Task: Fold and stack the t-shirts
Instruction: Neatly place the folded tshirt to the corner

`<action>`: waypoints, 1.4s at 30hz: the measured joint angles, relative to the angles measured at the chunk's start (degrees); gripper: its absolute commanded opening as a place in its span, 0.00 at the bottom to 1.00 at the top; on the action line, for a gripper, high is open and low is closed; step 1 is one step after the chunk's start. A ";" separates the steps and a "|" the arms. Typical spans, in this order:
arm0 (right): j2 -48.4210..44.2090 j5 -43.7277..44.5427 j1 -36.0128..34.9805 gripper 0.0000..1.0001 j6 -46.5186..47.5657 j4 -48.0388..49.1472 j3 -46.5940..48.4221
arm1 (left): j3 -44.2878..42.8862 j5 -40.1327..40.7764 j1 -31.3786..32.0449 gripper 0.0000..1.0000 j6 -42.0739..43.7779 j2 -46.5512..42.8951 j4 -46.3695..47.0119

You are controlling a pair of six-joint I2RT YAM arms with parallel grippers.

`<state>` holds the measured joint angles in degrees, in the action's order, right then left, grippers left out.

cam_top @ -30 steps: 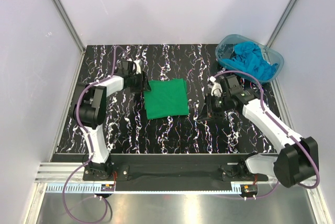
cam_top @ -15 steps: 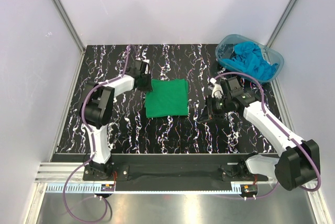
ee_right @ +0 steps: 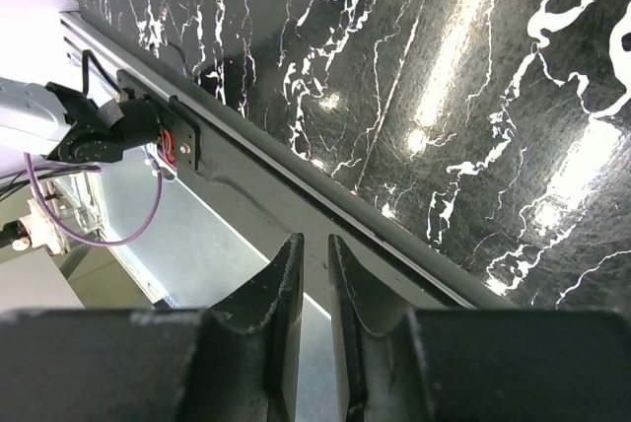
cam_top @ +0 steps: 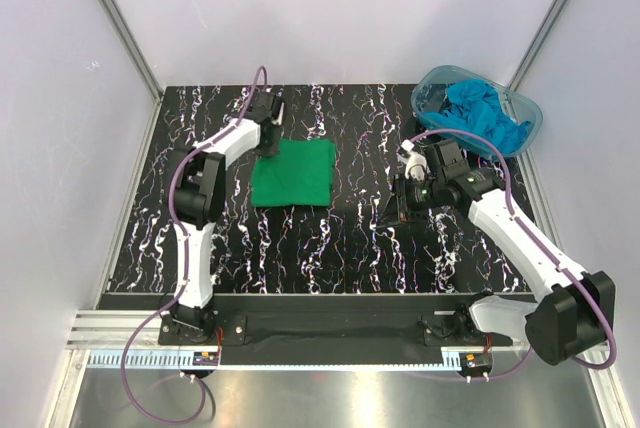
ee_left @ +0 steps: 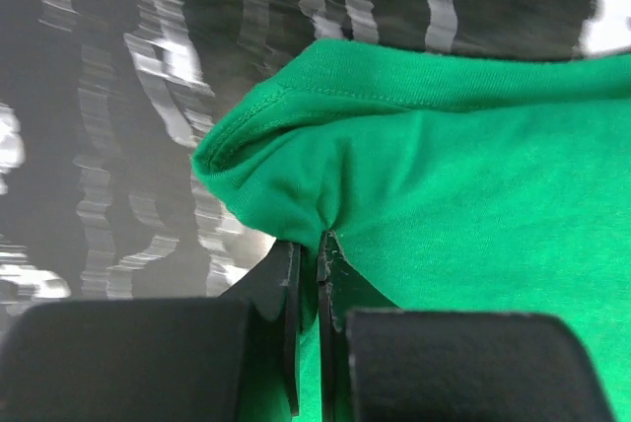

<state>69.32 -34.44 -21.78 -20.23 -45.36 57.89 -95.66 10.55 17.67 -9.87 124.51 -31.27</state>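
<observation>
Left wrist view shows the left gripper [ee_left: 308,245] clamped on the green shirt [ee_left: 473,175] at lower centre; the right gripper [ee_right: 315,243] is slightly apart, empty.

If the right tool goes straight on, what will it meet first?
Probably the marbled table near its front bar; nothing lies before the right tool, though depth is unclear.
</observation>
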 measured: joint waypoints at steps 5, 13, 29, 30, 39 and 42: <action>3.26 0.94 0.00 0.22 0.11 -1.60 0.94 | -5.38 5.81 -5.29 0.00 9.22 2.69 -2.03; 10.25 2.38 0.00 0.22 0.07 -2.56 4.92 | -22.14 11.74 -15.10 0.00 25.11 13.84 1.57; 15.08 8.55 0.59 0.21 2.56 -7.93 11.28 | -34.29 11.80 -23.47 0.00 37.55 23.17 16.79; 15.63 8.63 0.74 0.20 2.78 -8.13 11.41 | -34.77 11.80 -23.45 0.00 37.55 23.78 17.79; 18.93 9.38 3.43 0.20 4.00 -9.44 12.28 | -34.71 12.96 -23.19 0.00 38.23 26.88 25.53; 19.93 9.42 3.91 0.20 4.28 -10.03 12.66 | -34.71 14.51 -23.30 0.00 38.36 27.39 27.56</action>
<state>89.25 -25.02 -17.87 -15.94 -55.40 70.54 -130.37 25.06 -5.63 28.49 151.89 -3.70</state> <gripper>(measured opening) 0.200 0.049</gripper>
